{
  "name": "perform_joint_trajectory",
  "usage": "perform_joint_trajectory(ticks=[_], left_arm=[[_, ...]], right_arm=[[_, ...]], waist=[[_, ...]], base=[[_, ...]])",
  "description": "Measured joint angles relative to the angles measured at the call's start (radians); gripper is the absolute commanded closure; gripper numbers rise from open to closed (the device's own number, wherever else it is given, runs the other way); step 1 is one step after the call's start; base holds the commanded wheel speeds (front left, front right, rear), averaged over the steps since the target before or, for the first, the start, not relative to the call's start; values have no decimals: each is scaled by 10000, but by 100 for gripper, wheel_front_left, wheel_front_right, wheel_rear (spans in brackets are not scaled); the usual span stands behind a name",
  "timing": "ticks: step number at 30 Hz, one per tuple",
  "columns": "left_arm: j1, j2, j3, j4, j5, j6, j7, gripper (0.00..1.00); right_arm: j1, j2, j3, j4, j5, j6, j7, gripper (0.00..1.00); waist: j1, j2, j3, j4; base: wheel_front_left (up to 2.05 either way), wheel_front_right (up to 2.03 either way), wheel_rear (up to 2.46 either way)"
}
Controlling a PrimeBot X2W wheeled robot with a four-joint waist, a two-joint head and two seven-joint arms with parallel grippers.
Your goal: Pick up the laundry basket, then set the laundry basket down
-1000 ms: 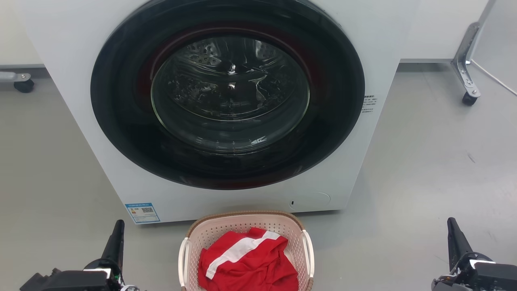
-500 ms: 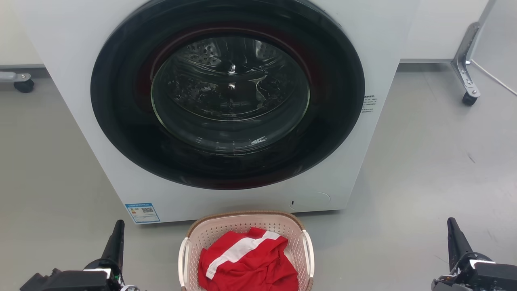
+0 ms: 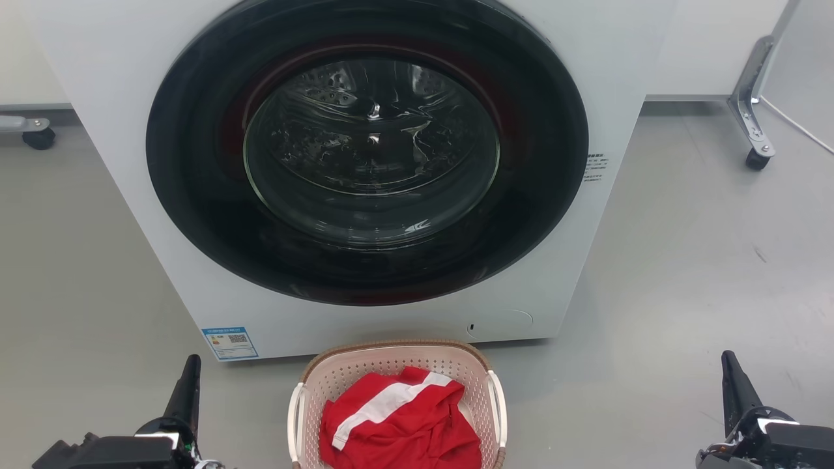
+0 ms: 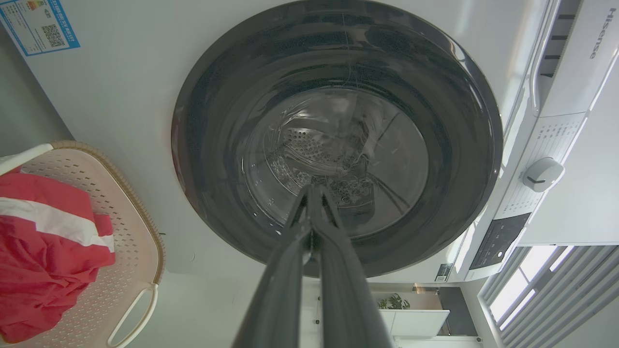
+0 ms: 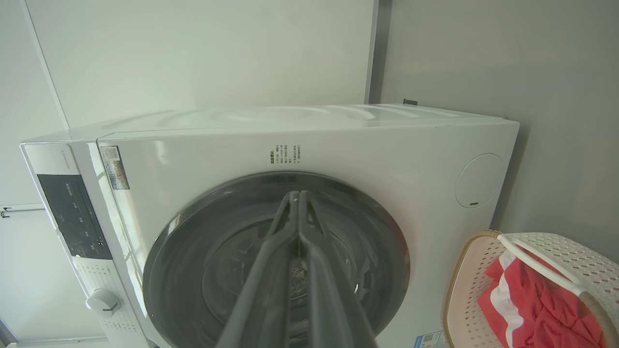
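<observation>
The laundry basket (image 3: 339,374), cream-white and perforated with a brown woven rim and white side handles, stands on the floor at the bottom centre of the head view, just in front of the washing machine. A red garment with a white stripe (image 3: 397,423) lies in it. The basket also shows at the left edge of the left wrist view (image 4: 130,227) and at the lower right of the right wrist view (image 5: 464,290). My left gripper (image 3: 190,365) is shut and empty, left of the basket and apart from it. My right gripper (image 3: 728,361) is shut and empty, far to the right.
A white front-loading washing machine (image 3: 130,130) with a round dark glass door (image 3: 368,150), shut, stands right behind the basket. Caster legs of frames stand at the far left (image 3: 36,133) and far right (image 3: 756,156). Grey floor lies on both sides.
</observation>
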Motion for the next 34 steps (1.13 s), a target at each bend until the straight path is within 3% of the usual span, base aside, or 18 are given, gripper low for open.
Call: perform_joint_trajectory(ticks=[34], left_arm=[[0,0,0,8,0,0,0,100]], right_arm=[[0,0,2,-2,0,0,0,100]], waist=[[0,0,0,0]], base=[[0,0,0]])
